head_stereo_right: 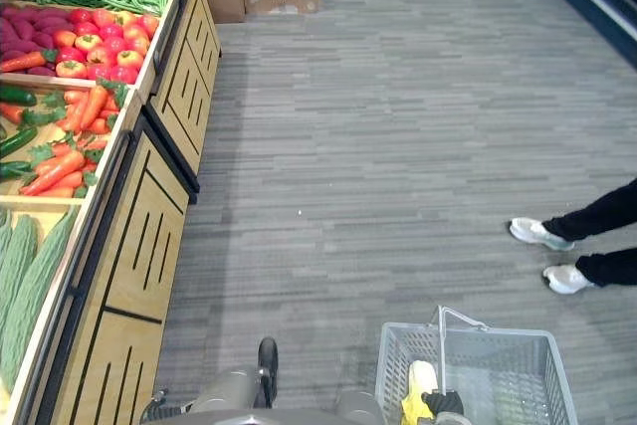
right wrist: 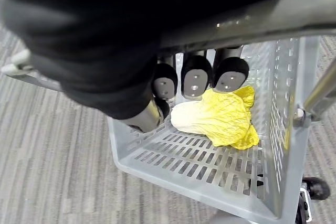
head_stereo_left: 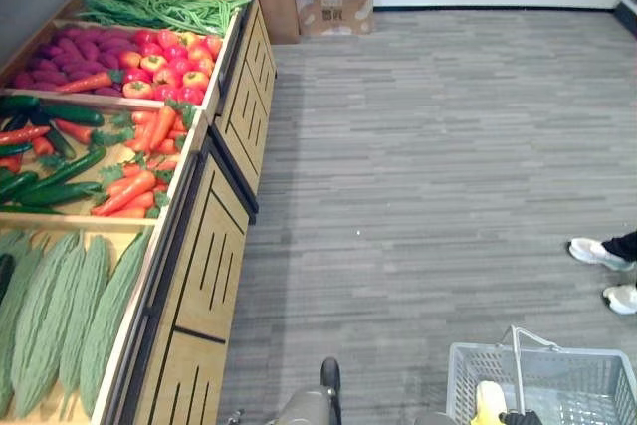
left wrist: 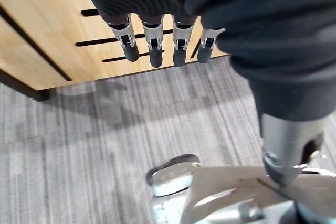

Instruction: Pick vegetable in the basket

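Nearby, produce stand (head_stereo_left: 199,276) at left, person's shoes (head_stereo_right: 537,233), cabbage (right wrist: 215,116) in grey basket (right wrist: 199,167)

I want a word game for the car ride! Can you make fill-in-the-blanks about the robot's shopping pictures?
The grey basket holds a leafy vegetable coloured ____.
The ____ robot hand is curled round the basket's handle.
The carrots in the wooden stand are ____.
The person's shoes are ____.
Missing words: yellow, right, orange, white.
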Tool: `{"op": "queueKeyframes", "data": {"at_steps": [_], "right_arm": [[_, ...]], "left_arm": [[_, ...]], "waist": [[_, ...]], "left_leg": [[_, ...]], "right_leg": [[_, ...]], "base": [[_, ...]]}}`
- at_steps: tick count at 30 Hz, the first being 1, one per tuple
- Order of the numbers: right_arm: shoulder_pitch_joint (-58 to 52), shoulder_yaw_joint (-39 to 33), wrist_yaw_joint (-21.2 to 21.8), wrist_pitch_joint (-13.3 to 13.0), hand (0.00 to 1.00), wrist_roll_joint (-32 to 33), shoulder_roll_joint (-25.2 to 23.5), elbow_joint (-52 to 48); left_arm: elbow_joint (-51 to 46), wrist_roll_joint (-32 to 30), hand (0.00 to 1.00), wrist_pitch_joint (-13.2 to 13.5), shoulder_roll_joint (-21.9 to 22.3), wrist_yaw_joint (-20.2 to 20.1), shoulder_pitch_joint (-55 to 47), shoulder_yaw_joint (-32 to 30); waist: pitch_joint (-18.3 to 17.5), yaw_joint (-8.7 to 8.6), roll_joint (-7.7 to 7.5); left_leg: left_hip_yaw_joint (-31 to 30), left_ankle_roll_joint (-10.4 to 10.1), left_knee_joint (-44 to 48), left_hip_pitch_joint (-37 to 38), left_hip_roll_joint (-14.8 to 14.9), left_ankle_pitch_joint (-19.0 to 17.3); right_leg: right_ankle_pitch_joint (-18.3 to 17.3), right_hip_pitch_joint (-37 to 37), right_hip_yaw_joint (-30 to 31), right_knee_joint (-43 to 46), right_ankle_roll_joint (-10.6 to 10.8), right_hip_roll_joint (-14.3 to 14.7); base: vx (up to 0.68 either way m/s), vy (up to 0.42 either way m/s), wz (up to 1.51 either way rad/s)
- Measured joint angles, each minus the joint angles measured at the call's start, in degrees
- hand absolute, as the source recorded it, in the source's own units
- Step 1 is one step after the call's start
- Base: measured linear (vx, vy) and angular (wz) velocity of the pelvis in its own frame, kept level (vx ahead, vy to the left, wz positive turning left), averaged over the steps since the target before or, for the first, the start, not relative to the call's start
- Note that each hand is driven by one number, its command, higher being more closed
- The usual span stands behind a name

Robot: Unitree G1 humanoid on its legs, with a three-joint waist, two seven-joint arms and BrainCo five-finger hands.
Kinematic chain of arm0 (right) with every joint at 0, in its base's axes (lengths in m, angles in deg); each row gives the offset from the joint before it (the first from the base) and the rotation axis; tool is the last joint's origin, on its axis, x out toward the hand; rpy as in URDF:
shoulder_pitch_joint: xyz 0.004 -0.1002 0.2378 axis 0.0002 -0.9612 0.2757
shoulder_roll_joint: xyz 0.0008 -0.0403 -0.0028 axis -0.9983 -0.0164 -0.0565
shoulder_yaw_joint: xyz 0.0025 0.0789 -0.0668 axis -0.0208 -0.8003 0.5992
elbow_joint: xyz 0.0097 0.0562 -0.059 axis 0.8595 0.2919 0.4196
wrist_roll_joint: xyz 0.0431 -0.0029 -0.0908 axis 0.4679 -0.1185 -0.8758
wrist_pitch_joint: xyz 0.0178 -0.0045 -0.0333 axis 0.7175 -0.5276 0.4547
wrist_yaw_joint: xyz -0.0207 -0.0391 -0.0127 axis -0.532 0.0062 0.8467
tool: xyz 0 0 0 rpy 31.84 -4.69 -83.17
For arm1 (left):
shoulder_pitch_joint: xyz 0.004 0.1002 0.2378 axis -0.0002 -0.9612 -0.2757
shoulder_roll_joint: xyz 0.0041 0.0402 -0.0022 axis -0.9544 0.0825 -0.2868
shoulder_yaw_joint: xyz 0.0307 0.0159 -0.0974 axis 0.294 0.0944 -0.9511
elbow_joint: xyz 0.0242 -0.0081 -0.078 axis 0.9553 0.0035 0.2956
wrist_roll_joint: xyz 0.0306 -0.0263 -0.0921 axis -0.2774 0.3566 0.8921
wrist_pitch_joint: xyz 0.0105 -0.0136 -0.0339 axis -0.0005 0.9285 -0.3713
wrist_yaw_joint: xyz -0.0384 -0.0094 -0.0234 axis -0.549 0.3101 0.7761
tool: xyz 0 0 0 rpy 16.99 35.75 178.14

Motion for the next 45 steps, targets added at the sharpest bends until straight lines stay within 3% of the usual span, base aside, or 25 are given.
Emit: {"op": "queueKeyframes", "data": {"at_steps": [2,3,4,5,7,11,12,14,15,16,19,22,25,26,28,29,30,32,34,35,36,37,39,44,45], "right_arm": [[-0.7,0.6,0.0,0.0,1.00,-0.5,-0.9,-0.1],[-1.0,1.0,0.1,0.0,1.00,-0.4,-1.2,-0.1],[-1.1,1.2,0.1,0.0,1.00,-0.4,-1.2,-0.1],[-1.3,1.3,0.0,0.0,1.00,-0.4,-1.2,-0.1],[-1.0,1.3,0.1,0.0,1.00,-0.4,-1.3,-0.1],[-1.4,0.1,0.0,0.2,1.00,-0.4,-1.8,-0.2],[-2.2,-1.4,0.0,0.3,1.00,-0.4,-2.3,-0.4],[-2.7,-3.0,0.0,0.4,1.00,-0.4,-3.0,-0.5],[-2.6,-3.9,0.1,0.5,1.00,-0.4,-2.9,-0.6],[-2.5,-4.8,0.1,0.6,1.00,-0.4,-2.9,-0.7],[-1.4,-7.4,0.1,1.3,1.00,-0.4,-2.8,-0.7],[-1.7,-7.5,0.2,1.7,1.00,-0.5,-3.0,0.2],[-2.6,-8.2,0.5,1.8,1.00,-0.7,-3.0,0.2],[-2.8,-9.4,0.6,1.8,1.00,-0.7,-3.0,0.4],[-2.8,-10.0,0.5,1.9,1.00,-0.9,-2.3,1.2],[-2.7,-11.5,0.4,1.9,1.00,-0.9,-2.0,1.4],[-2.6,-12.1,0.1,1.9,1.00,-0.8,-1.7,1.5],[-2.0,-13.2,-0.1,1.8,1.00,-0.4,-1.3,1.5],[-1.3,-13.9,0.0,1.8,1.00,-0.3,-0.1,1.5],[-1.2,-14.0,-0.1,1.9,1.00,-0.4,0.1,1.5],[-0.9,-13.7,-0.1,2.0,1.00,-0.4,-0.7,1.6],[-0.3,-12.2,0.0,1.9,1.00,-0.5,-1.4,1.6],[0.7,-11.1,0.0,1.8,1.00,-0.9,-1.8,1.8],[1.7,-8.4,0.1,1.6,1.00,-1.1,-1.7,1.8],[1.9,-8.6,0.0,1.3,1.00,-1.0,-1.7,1.7]], "left_arm": [[-2.2,0.0,0.00,-0.3,-1.3,0.0,0.0,2.2],[-4.3,0.1,0.00,-0.3,-1.6,0.1,1.0,3.1],[-5.3,0.1,0.00,-0.3,-1.9,0.1,1.8,3.3],[-7.3,0.2,0.00,-0.2,-1.8,0.2,3.2,3.5],[-10.5,1.4,0.00,0.2,-1.4,0.7,6.0,3.5],[-13.8,2.9,0.00,0.6,-0.5,1.7,8.3,3.4],[-13.7,2.9,0.00,1.0,0.4,1.7,8.8,3.1],[-13.6,2.9,0.00,1.1,0.6,1.7,8.7,2.7],[-11.6,2.7,0.00,1.1,1.4,1.6,7.9,1.2],[-10.3,2.5,0.00,1.1,2.0,1.3,7.9,1.3],[-4.0,2.3,0.00,1.4,4.5,1.1,6.9,-0.2],[-1.5,2.4,0.00,1.4,5.0,1.0,6.7,-4.1],[-1.2,2.2,0.00,0.8,4.9,0.2,5.9,-6.7],[-0.6,2.2,0.00,0.5,4.3,-0.2,5.6,-7.4],[1.0,2.2,0.00,0.0,4.2,-0.5,4.8,-8.1],[1.0,2.4,0.00,-0.2,4.3,-0.7,4.1,-8.7],[0.8,2.3,0.00,-0.2,4.3,-0.7,3.9,-9.0],[0.8,2.3,0.00,-0.2,4.3,-0.7,3.9,-9.2],[0.9,2.3,0.00,-0.4,4.4,-0.6,3.9,-8.1],[1.0,2.2,0.00,-0.5,4.3,-0.6,3.8,-8.1],[1.0,2.2,0.00,-1.0,3.6,-0.5,3.8,-8.0],[1.0,2.1,0.00,-1.2,3.2,-0.5,3.7,-7.9],[1.0,2.2,0.00,-1.4,2.6,-0.3,3.5,-8.2],[2.5,1.8,0.00,-1.7,2.9,-0.1,1.7,-8.4],[2.8,1.8,0.00,-2.0,3.0,-0.1,1.7,-8.6]], "waist": [[0.3,-1.06,0.11],[0.5,-1.15,-0.47],[0.7,-1.17,-0.31],[0.9,-1.48,-0.04],[1.5,-3.20,0.60],[2.2,-4.02,1.19],[2.3,-3.93,1.13],[2.6,-3.55,-0.37],[3.7,-3.71,0.82],[4.0,-3.77,0.99],[3.3,-3.44,2.55],[2.9,-3.46,3.27],[2.6,-3.07,3.85],[2.6,-2.28,3.66],[2.7,-2.08,3.37],[2.7,-2.11,3.34],[2.7,-2.13,3.20],[2.7,-2.25,3.21],[2.1,-2.33,4.43],[2.0,-2.25,4.22],[1.1,-2.17,3.67],[1.3,-1.96,1.82],[1.5,-0.47,0.51],[1.3,0.49,0.45],[1.1,0.69,-0.06]], "left_leg": [[-1.1,1.5,-1.5,5.6,-0.6,-2.0],[-1.3,2.0,-1.8,8.6,-1.0,-3.2],[-1.5,2.2,-2.1,10.0,-1.0,-3.6],[-2.3,2.5,-3.0,12.5,-0.9,-4.2],[-4.2,2.6,-4.9,15.8,-0.1,-4.8],[-6.2,0.5,-4.7,19.4,2.0,-8.5],[-7.7,-1.0,-3.3,19.8,3.0,-11.4],[-8.6,-2.8,-1.5,20.9,3.4,-14.5],[-9.5,-4.7,0.2,22.2,5.5,-17.3],[-9.7,-4.7,0.8,22.5,6.0,-17.3],[-11.6,-5.4,3.6,22.3,8.9,-14.4],[-15.6,-6.0,10.2,18.6,10.5,-11.9],[-17.1,-13.8,23.7,11.9,11.5,-5.8],[-15.6,-16.3,30.0,9.0,11.6,-0.5],[-7.3,-15.2,37.7,5.1,14.7,-1.5],[1.2,-11.6,38.8,2.5,16.5,-4.0],[7.0,-9.4,37.6,1.2,17.1,-5.3],[15.7,-8.1,31.9,-0.6,17.4,-5.6],[23.7,-5.0,17.1,-2.5,15.9,-0.7],[24.6,-3.7,15.0,-2.3,15.0,-1.6],[23.2,-3.5,9.2,-1.3,11.9,-1.6],[22.1,-1.9,5.1,-1.3,9.3,-0.4],[21.1,-1.0,3.3,-1.3,7.5,0.3],[20.2,-0.8,0.9,1.4,5.7,0.8],[19.7,-0.8,-1.5,1.5,4.7,1.3]], "right_leg": [[7.0,-2.0,-1.8,9.5,0.2,-1.4],[3.9,-4.2,-3.0,14.3,-1.1,-1.8],[2.1,-5.1,-4.1,15.2,-1.3,-1.9],[-1.2,-7.0,-6.8,14.4,-2.9,-1.9],[-5.0,-9.2,-11.1,5.9,-7.2,-0.8],[-4.3,-9.9,-10.7,-19.7,-7.0,2.2],[-1.5,-9.9,-7.8,-30.1,-6.9,2.4],[0.9,-8.8,-3.1,-38.0,-6.4,1.9],[6.4,-8.0,-3.3,-35.0,-5.0,3.8],[6.1,-8.5,-3.3,-32.6,-5.5,4.5],[-1.3,-9.8,-6.3,-24.4,-9.0,6.1],[-3.5,-7.5,-10.1,-24.6,-10.4,6.3],[-4.2,-1.9,-14.3,-27.9,-11.6,6.0],[-4.2,1.2,-15.2,-30.3,-11.7,5.4],[-3.9,6.0,-17.8,-34.0,-11.9,4.1],[-3.8,9.6,-20.4,-36.3,-11.7,2.4],[-3.5,11.3,-22.2,-37.7,-11.3,1.1],[-3.1,13.3,-25.8,-39.7,-10.4,-0.7],[-3.6,14.4,-30.3,-40.8,-7.5,-1.4],[-3.9,14.6,-31.0,-40.8,-6.9,-1.6],[-3.8,14.7,-32.5,-41.9,-6.5,-2.2],[-3.2,14.9,-33.6,-43.8,-5.7,-2.3],[-2.2,15.6,-33.9,-45.7,-5.6,-2.5],[-2.2,18.2,-32.7,-45.5,-5.6,-3.3],[-3.9,16.7,-33.1,-43.2,-5.7,-4.4]], "base": [[0.46,0.105,0.20],[0.46,0.053,0.19],[0.36,0.013,0.18],[0.40,-0.023,0.35],[0.40,-0.049,0.47],[0.44,-0.181,0.35],[0.53,-0.306,0.50],[0.46,-0.327,0.41],[0.45,-0.369,0.35],[0.52,-0.426,0.39],[0.35,-0.253,0.25],[0.37,-0.227,0.66],[0.31,-0.154,0.60],[0.29,-0.119,0.53],[0.30,-0.086,0.71],[0.22,0.002,0.97],[0.19,0.027,1.03],[0.12,0.094,0.97],[0.11,0.210,1.15],[0.13,0.242,1.11],[0.14,0.208,1.01],[0.13,0.167,0.93],[0.09,0.081,0.57],[0.04,0.032,0.18],[-0.04,0.010,0.07]]}}
